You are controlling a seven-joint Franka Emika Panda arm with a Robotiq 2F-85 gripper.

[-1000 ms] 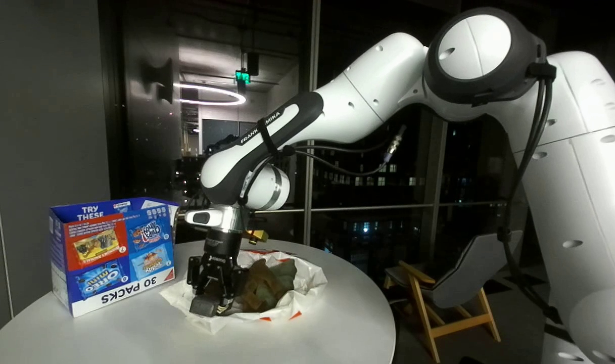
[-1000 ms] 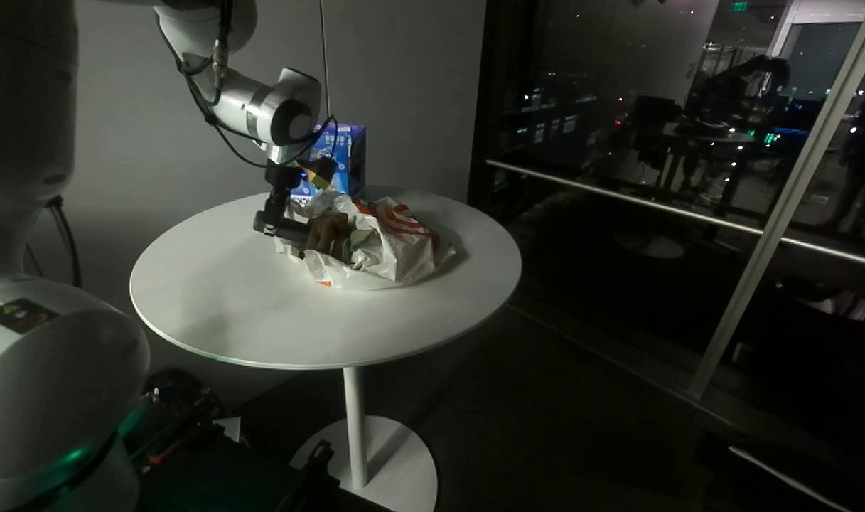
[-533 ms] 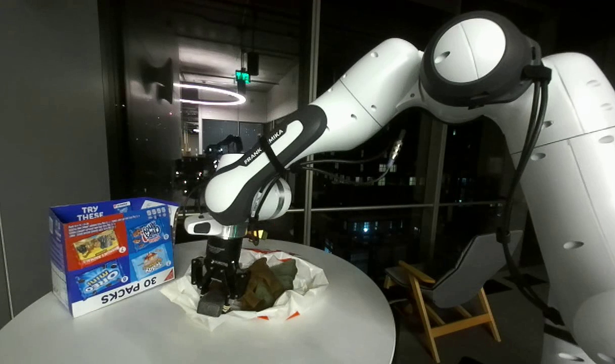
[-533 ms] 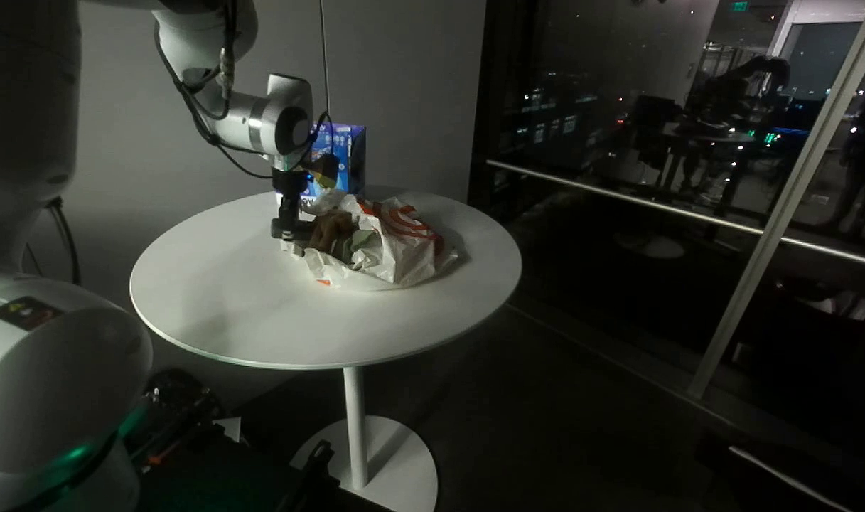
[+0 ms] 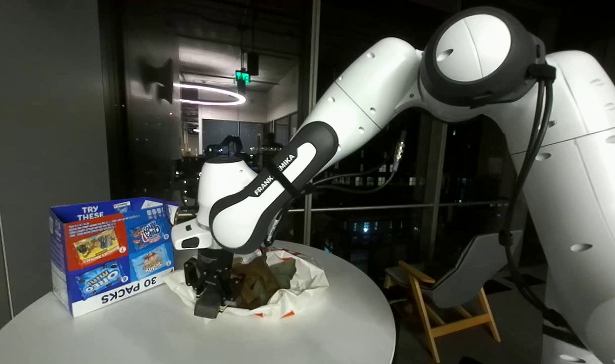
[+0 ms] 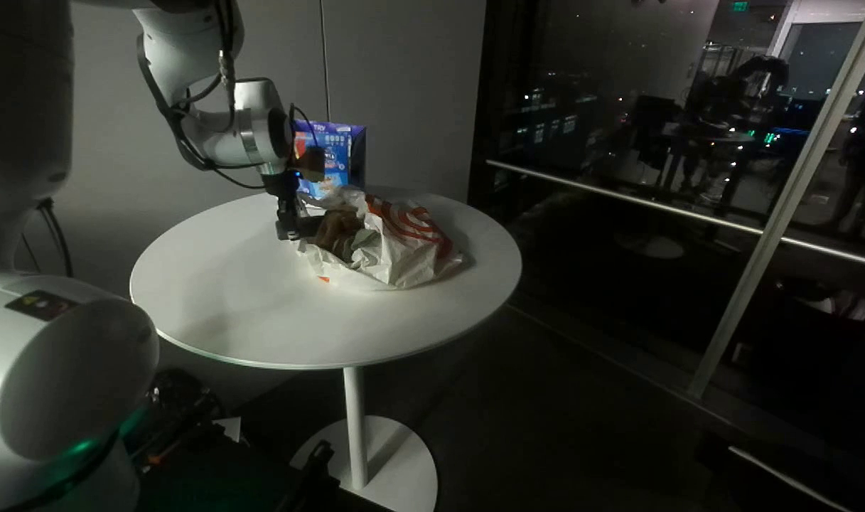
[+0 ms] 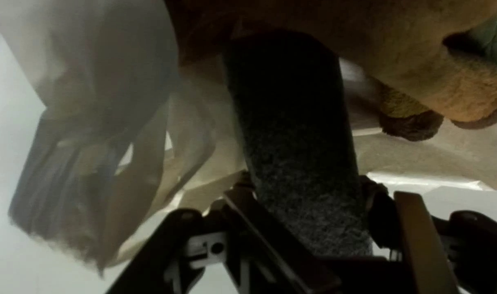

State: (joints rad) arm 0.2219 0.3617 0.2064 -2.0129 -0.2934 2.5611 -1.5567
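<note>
Looking at an exterior view, we find the gripper (image 5: 216,292) pointing down at the end of the white plastic bag (image 5: 310,282) nearer the snack box (image 5: 112,255), the dark grey block (image 5: 207,306) projecting over the bag's edge. Since half a second ago, we see the arm (image 5: 360,103) dip lower above the bag and the gripper shift slightly boxward. A brown plush toy (image 5: 256,283) lies in the bag's mouth, just beside the gripper.

In an exterior view we notice the bag's red print (image 6: 407,222) spread a little farther from the gripper than before, and more of the box showing behind the bag. The round table (image 6: 212,306) bears both.

From the wrist, we see the fingers (image 7: 381,216) clamped on the block's sides, above the bag; its far end runs to the plush's shadowed underside, and whether they touch we cannot tell.
</note>
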